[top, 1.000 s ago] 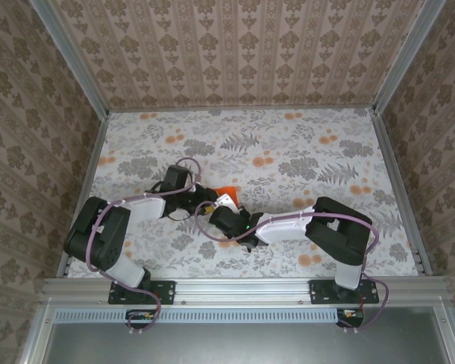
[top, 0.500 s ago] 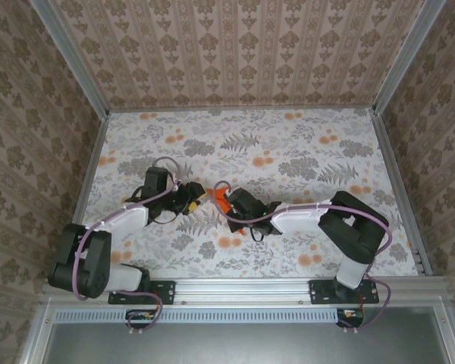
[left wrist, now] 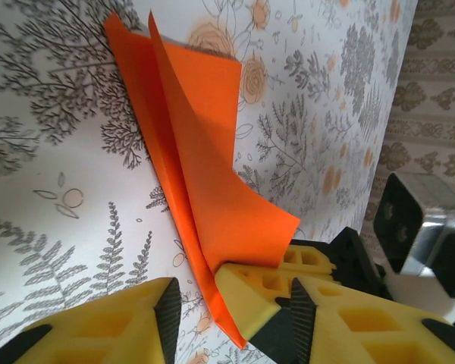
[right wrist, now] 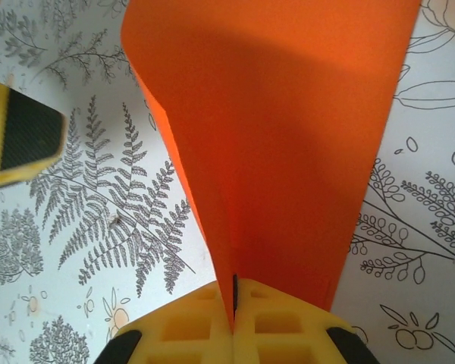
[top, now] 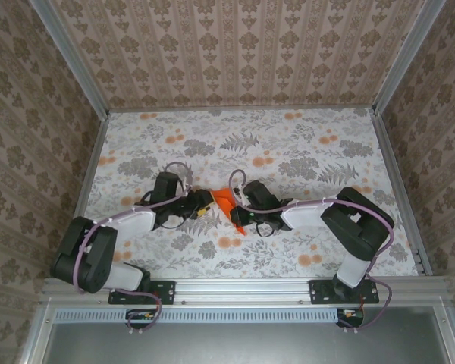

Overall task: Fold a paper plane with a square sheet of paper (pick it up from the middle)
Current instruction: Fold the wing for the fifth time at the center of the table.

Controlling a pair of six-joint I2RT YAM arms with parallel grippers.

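Note:
The paper plane (top: 224, 202), a bright orange sheet folded to a pointed dart, hangs just above the printed table between my two grippers. My right gripper (top: 236, 213) is shut on its lower fold; in the right wrist view the yellow fingers (right wrist: 233, 312) pinch the crease while the paper (right wrist: 273, 152) fans upward. From the left, my left gripper (top: 205, 203) stands open at the plane's tail. In the left wrist view its jaws (left wrist: 235, 303) straddle the paper's (left wrist: 205, 167) corner and the right gripper's fingertip (left wrist: 259, 285), with neither pad pressing the paper.
The floral printed table (top: 311, 152) stretches back to patterned walls (top: 235, 53) on three sides. A metal rail (top: 243, 288) runs along the near edge by the arm bases. One left finger (right wrist: 19, 140) shows beside the paper in the right wrist view.
My right gripper turned the plane in place, so more orange shows now. The left gripper drew back to the left, opened, then returned beside the paper.

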